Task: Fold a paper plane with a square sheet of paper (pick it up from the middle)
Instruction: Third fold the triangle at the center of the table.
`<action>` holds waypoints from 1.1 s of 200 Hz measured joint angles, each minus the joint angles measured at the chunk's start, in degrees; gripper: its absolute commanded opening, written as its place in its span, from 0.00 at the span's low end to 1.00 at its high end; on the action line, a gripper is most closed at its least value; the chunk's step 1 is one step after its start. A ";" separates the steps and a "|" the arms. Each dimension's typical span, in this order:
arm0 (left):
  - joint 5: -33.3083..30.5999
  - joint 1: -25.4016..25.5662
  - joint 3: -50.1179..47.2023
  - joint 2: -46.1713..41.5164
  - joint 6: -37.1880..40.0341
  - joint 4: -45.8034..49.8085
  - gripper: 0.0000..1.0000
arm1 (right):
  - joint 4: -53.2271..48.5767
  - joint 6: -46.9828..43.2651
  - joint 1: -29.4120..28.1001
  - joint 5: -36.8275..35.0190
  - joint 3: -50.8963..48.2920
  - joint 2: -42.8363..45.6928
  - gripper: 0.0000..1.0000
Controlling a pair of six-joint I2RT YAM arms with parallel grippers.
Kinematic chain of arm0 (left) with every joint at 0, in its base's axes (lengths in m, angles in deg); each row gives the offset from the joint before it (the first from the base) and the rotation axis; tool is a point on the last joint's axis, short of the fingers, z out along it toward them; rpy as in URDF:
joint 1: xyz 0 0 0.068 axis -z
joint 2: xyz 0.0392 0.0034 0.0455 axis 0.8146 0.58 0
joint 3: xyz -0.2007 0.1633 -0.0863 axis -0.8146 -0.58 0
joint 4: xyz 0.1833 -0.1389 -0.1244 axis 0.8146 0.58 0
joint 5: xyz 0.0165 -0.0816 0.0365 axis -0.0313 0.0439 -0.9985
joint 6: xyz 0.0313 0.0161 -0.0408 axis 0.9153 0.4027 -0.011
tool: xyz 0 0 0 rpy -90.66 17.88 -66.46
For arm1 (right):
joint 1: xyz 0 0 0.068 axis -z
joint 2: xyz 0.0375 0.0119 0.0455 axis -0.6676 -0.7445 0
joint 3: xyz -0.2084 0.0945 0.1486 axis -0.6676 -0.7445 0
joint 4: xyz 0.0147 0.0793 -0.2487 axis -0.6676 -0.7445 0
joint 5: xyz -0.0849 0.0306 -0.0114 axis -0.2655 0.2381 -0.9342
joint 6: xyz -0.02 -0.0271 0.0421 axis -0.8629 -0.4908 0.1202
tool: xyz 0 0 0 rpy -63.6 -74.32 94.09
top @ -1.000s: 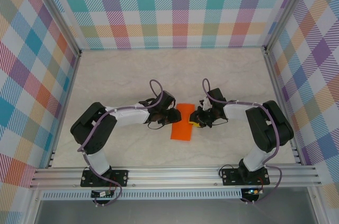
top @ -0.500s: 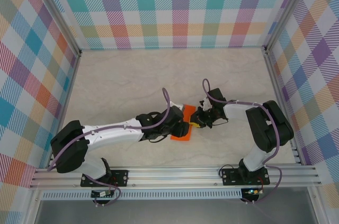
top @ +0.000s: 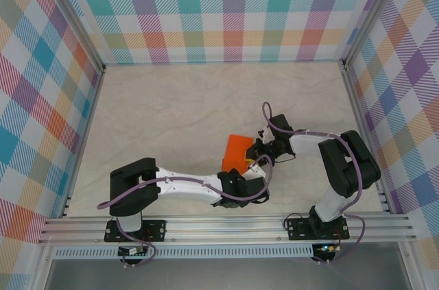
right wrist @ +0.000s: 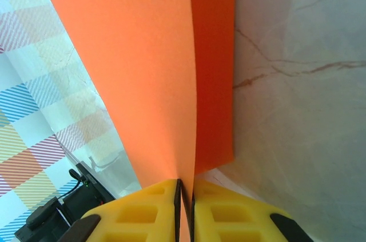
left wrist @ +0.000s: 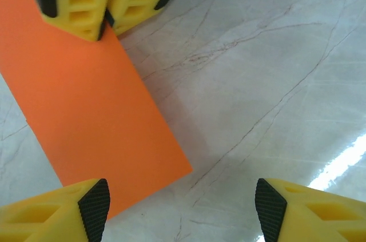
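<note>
**Early fold: R gripper [right wrist: 184, 187] pinching paper [right wrist: 143, 64], L gripper [left wrist: 182, 204] open**

In the top view the paper [top: 238, 151] lay near mid-table [top: 158, 105], just fwd of the arm bases, w/ the R gripper [top: 260, 155] at its right edge. The L arm reached across in front of it.

R wrist view: fingers were nearly together, clamped on the paper. Two layers met at the pinch. One leaf stood up toward the cam and the darker one lay flat on the table. That read as a half-fold held but not yet pressed flat. No nose or ridge showed, so prob. an early step w/ most folds left.

L wrist view: fingers [left wrist: 94, 202] were wide apart w/ nothing between them. One tip sat over the paper's [left wrist: 86, 116] near corner, the other over bare table. Contact w/ the paper couldn't be told. The R gripper [left wrist: 106, 16] showed at the paper's far end.

Next move, by my read: L had to come down on the raised leaf and press along the fold while R held. Edges needed lining up first, since thin paper on a smooth top would prob. slide or skew under a sideways push.
</note>
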 measured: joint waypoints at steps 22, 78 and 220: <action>-3.34 0.28 1.38 2.36 0.00 1.25 0.71 | 0.02 0.00 0.00 0.04 0.00 0.00 0.14; -8.46 0.28 1.86 3.52 0.00 3.19 0.44 | -0.24 -0.02 0.00 0.02 0.00 0.00 0.14; -1.36 -3.61 -0.17 -2.91 0.68 0.15 0.00 | -3.28 -1.68 0.00 0.00 0.42 0.13 0.26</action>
